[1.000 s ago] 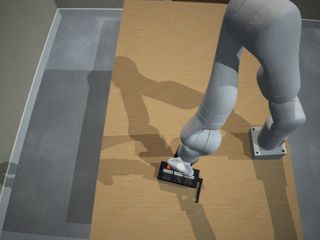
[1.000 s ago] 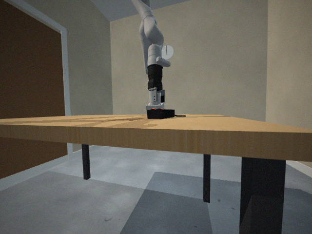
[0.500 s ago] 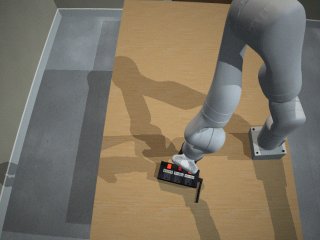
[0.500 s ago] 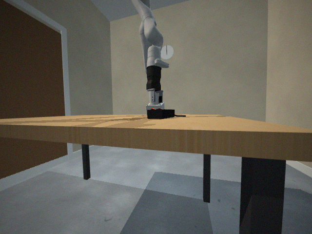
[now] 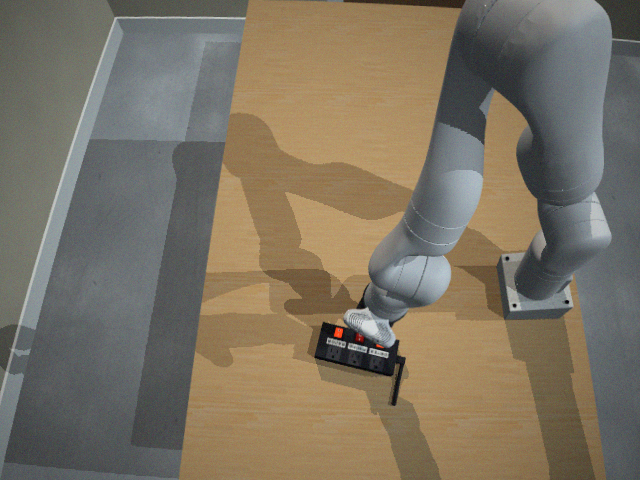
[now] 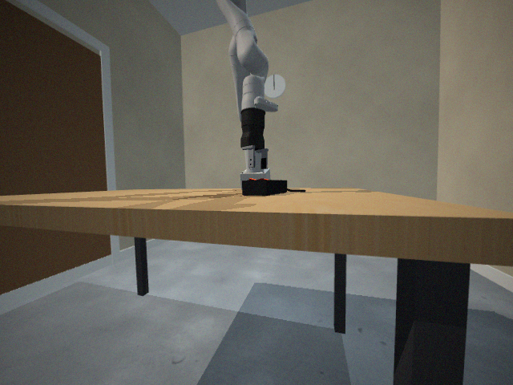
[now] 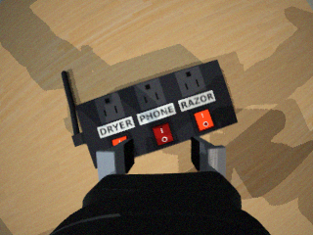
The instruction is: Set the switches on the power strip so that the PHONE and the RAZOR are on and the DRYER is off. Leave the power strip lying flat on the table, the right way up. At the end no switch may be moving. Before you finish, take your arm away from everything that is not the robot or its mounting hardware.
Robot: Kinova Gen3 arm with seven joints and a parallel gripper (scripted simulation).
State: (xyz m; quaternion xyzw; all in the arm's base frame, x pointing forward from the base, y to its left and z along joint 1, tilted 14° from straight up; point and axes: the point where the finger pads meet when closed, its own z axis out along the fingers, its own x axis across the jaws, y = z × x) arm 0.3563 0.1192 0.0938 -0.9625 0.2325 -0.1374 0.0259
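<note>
A black power strip (image 7: 153, 108) lies flat on the wooden table, right way up, with labels DRYER, PHONE and RAZOR. Each label has a red rocker switch below it: the RAZOR switch (image 7: 203, 120), the PHONE switch (image 7: 162, 133), and the DRYER switch (image 7: 117, 141), which is partly hidden under my left finger. My gripper (image 7: 162, 150) is open and empty, pointing straight down just over the strip's switch edge. One finger stands at the DRYER switch, the other at the RAZOR switch. The strip also shows in the top view (image 5: 356, 352) and the exterior view (image 6: 264, 186).
The strip's short black cable (image 5: 397, 381) sticks out at its DRYER end. My arm's base (image 5: 535, 291) is bolted to the table to the right of the strip. The table's edges drop to a grey floor.
</note>
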